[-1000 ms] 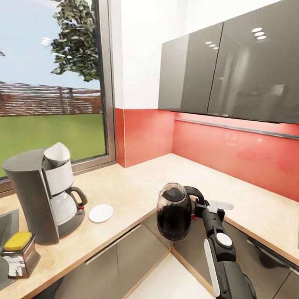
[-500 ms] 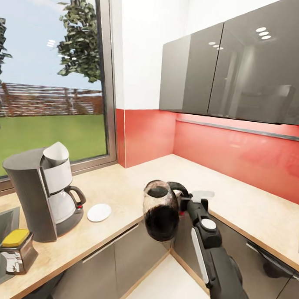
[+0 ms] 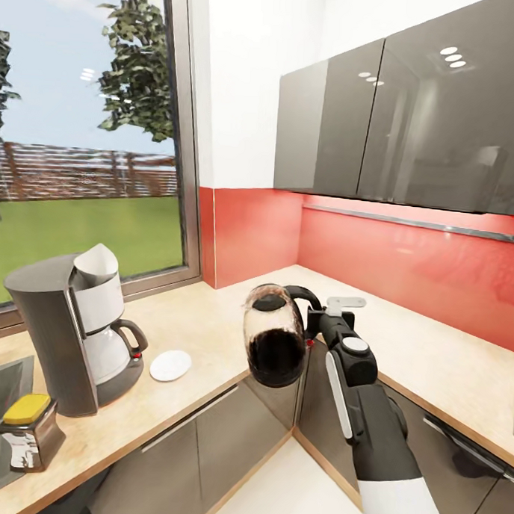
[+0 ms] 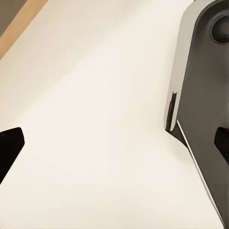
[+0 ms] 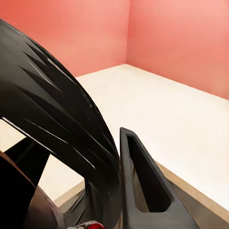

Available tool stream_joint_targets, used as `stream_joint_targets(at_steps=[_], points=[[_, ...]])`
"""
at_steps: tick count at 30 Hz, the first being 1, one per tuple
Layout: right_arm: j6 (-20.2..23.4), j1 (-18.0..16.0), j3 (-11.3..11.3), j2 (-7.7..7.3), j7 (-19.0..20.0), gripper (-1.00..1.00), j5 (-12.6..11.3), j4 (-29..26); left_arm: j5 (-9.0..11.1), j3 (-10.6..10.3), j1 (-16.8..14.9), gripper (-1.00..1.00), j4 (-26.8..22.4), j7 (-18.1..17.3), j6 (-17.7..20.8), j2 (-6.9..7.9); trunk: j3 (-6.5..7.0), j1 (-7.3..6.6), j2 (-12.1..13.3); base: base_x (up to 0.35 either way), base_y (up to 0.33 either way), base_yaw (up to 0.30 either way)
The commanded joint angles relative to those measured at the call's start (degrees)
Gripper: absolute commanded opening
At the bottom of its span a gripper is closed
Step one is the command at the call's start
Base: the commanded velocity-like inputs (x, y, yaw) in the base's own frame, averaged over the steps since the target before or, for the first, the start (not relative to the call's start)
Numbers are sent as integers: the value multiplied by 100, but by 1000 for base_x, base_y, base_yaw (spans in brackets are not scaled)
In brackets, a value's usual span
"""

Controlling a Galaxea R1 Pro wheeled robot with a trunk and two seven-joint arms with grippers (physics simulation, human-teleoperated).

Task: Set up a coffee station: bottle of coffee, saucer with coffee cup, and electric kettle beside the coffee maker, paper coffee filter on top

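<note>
Gripping curved black handle of rounded glass electric kettle [image 3: 275,346] w/ right gripper [image 3: 313,336], hanging it above kitchen countertop [image 3: 209,331] edge near corner. Left gripper [image 4: 114,143] fingers spread apart over pale floor. Standing close together on light wood-grain top: boxy grey coffee maker [image 3: 74,327], flat round white saucer [image 3: 170,365] beside it, yellow-lidded bottle of coffee [image 3: 31,432].

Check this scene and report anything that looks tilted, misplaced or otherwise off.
The electric kettle hangs tilted in the right gripper, held by its handle over the front edge of the kitchen countertop rather than standing on it. The bottle of coffee sits at the sink's edge. The saucer beside the coffee maker bears no cup.
</note>
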Motion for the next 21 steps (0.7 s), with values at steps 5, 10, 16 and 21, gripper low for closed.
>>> stream_joint_targets(at_steps=[5,10,16,21], points=[[36,3,3,1,-3,-100,50,-4,48,-11,14,100,-9,10,-1,7,0,2,-3,0,0,130],[29,6,11,1,-3,-100,43,-4,45,-18,99,100,-9,10,-1,42,0,2,-3,0,0,267],[29,6,12,1,-3,-100,43,-4,45,-32,134,100,-10,10,-1,44,0,2,-3,0,0,278],[29,6,12,1,-3,-100,46,-6,48,-33,137,100,-10,10,-6,49,1,2,-3,0,0,278]])
